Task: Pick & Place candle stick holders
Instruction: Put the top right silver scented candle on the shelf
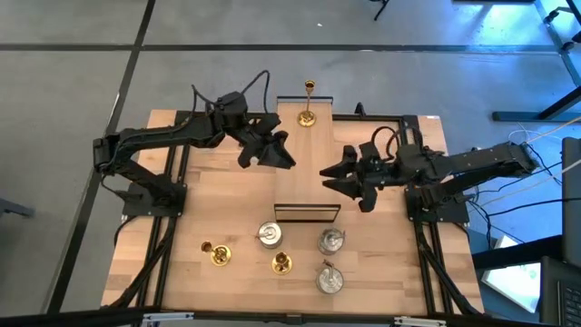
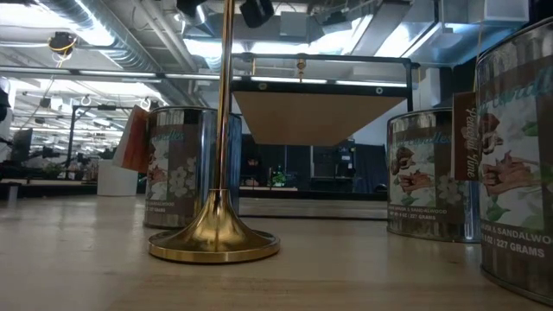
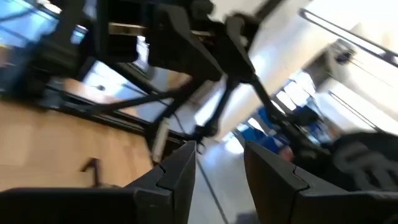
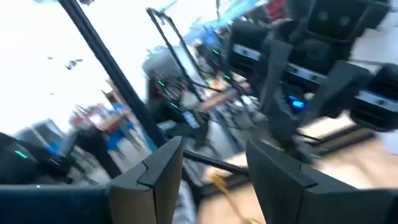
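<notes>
While both arms hover over the middle of the tabletop (image 1: 227, 195), the left claw (image 1: 269, 153) and right claw (image 1: 343, 178) each hold their fingers parted around nothing. 1 brass holder (image 1: 309, 102) stands at the far edge; 2 brass holders (image 1: 218, 254) and 3 silver candle tins cluster near the front edge, past a dark frame (image 1: 307, 214).

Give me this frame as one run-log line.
left gripper: open, empty, raised | right gripper: open, empty, raised | brass holder: far edge
</notes>
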